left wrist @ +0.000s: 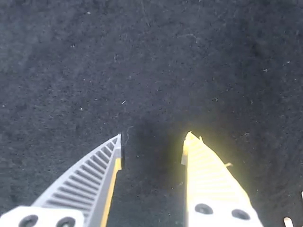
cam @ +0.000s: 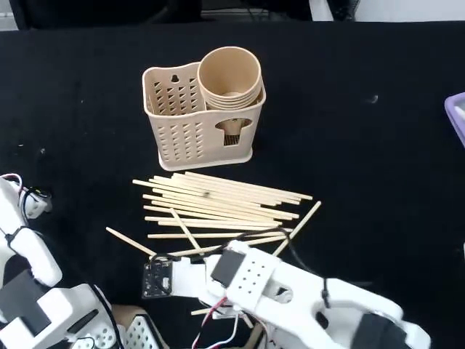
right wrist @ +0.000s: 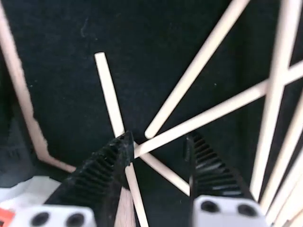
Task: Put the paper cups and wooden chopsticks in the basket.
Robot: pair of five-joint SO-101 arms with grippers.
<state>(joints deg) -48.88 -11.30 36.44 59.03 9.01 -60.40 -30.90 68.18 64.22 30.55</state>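
Paper cups [cam: 231, 96] stand in the basket [cam: 182, 138]; chopstick pickup is judged in hand, the right gripper [right wrist: 158, 142] parted astride crossed wooden chopsticks [right wrist: 213, 112] and next needing closure on one, the left gripper [left wrist: 154, 139] parted over bare table [left wrist: 142, 56].

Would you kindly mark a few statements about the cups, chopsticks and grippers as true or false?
1. The paper cups stand stacked in one compartment of the basket. True.
2. The wooden chopsticks are all in the basket. False: they lie on the table in front of it.
3. The right gripper is open above some of the chopsticks. True.
4. The left gripper is shut on a chopstick. False: it is open over the bare table, holding nothing.
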